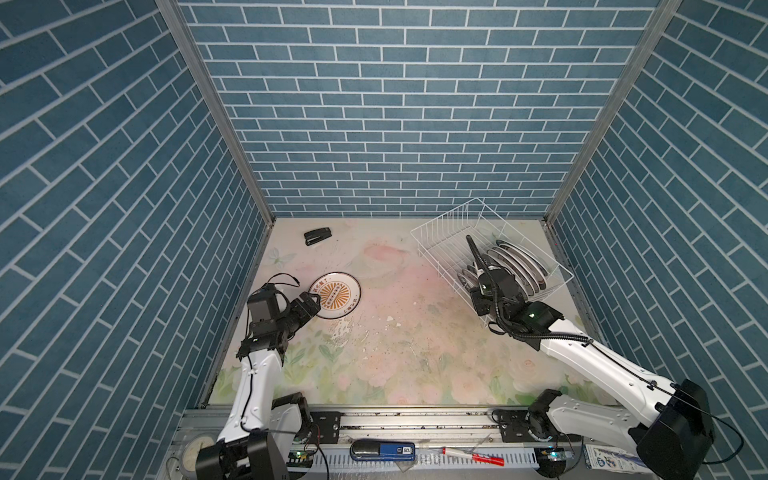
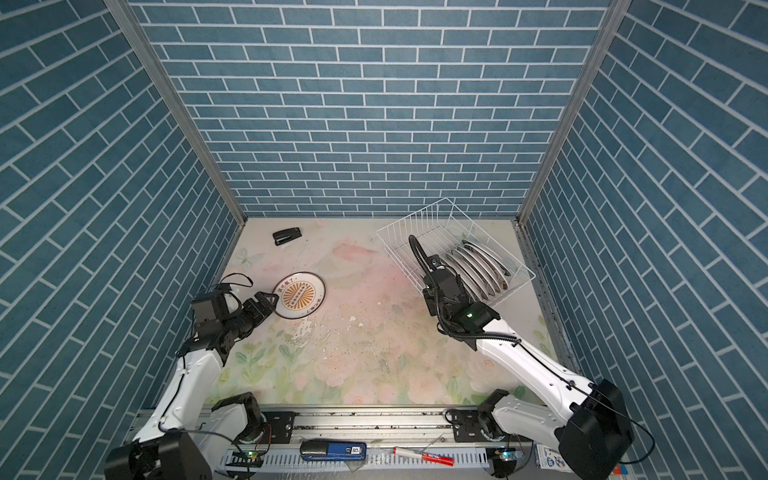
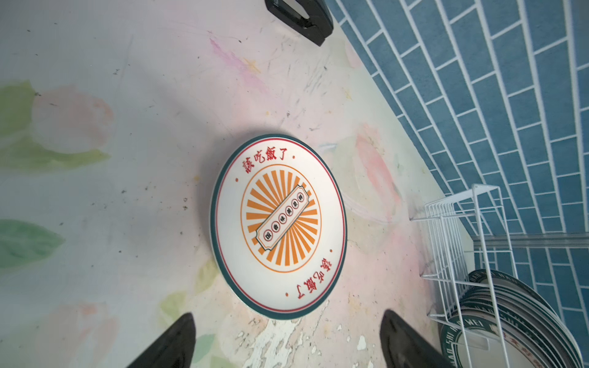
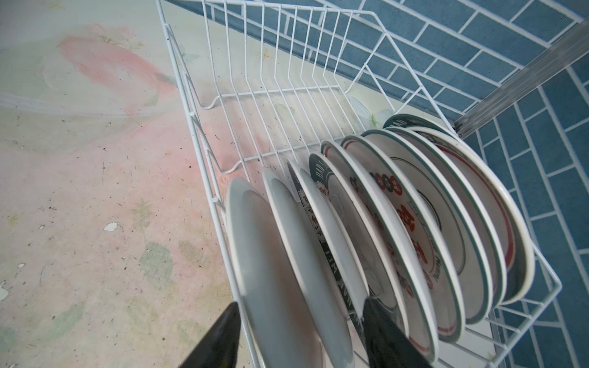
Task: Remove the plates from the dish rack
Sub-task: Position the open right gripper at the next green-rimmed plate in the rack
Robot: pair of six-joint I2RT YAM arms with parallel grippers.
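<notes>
Hanging wide open, left jaws sit just short of one plate (image 3: 277, 226) lying flat on the counter (image 1: 415, 340). Right jaws straddle the front plates (image 4: 274, 255) in the dish rack (image 1: 446, 239); can't tell if pinching. Roughly ten racked, one stapler (image 1: 318, 237) behind.

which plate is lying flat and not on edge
The orange-sunburst plate, flat on the table beside the left end effector; every other plate stands on edge in the dish rack.

One white plate (image 3: 277, 226) with orange stripes lies flat, far from the white wire dish rack (image 4: 271, 91). Other plates (image 4: 398, 223) stand inside it.
</notes>
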